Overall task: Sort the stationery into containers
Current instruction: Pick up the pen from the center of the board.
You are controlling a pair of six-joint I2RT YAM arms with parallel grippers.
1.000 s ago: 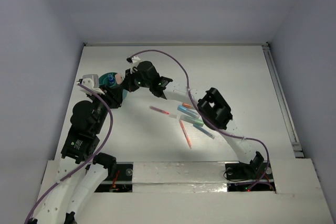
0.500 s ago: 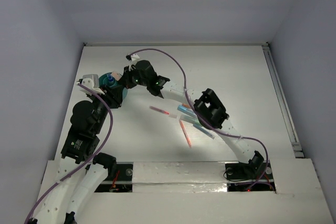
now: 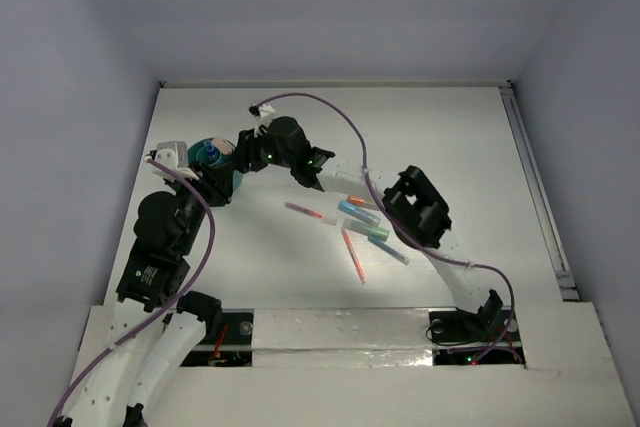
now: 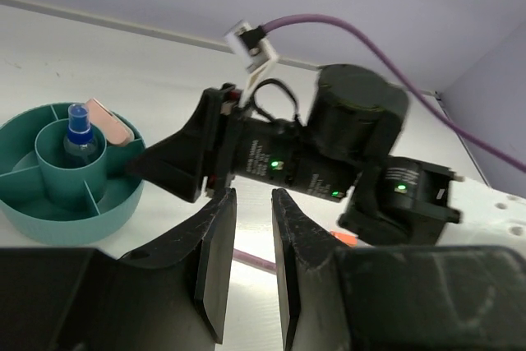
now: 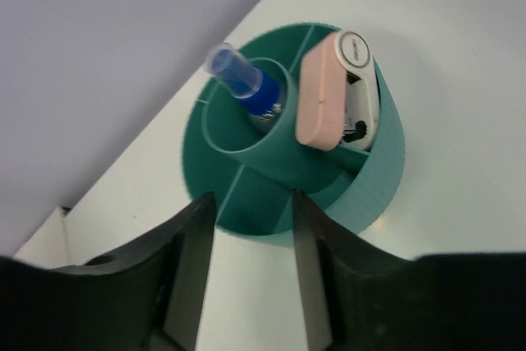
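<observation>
1. Plainly, we found the right tool [image 5: 251, 203] poised just above the teal pot [image 5: 382, 162], its fingers apart and nothing between them
2. The left tool [image 4: 253, 201] sat low just beside the pot, its fingers parted by a narrow gap and empty too, and the right arm's wrist filled most of its view
3. Inside the pot, the blue-capped tube [image 5: 242, 80] stood upright in the centre well and a pink-and-white item [image 5: 337, 92] leaned in one outer compartment, while the other compartments we could see looked bare
4. The rest of the stationery lay loose on the surface [image 3: 450, 137], well apart from the pot and towards the middle: a pink pen [image 3: 303, 211], an orange pen [image 3: 352, 255] and a cluster of teal and blue markers [image 3: 358, 213]. We could not make out the scissors
5. We judged the pens light, stiff and smooth, and likely to roll if nudged, so each wanted a hold square across the barrel near its middle, with the fingertips brought right down to the surface
6. We reckoned the pot was light plastic that might slide if bumped, so a pen was better lowered end-first into an outer compartment than pushed against the rim
</observation>
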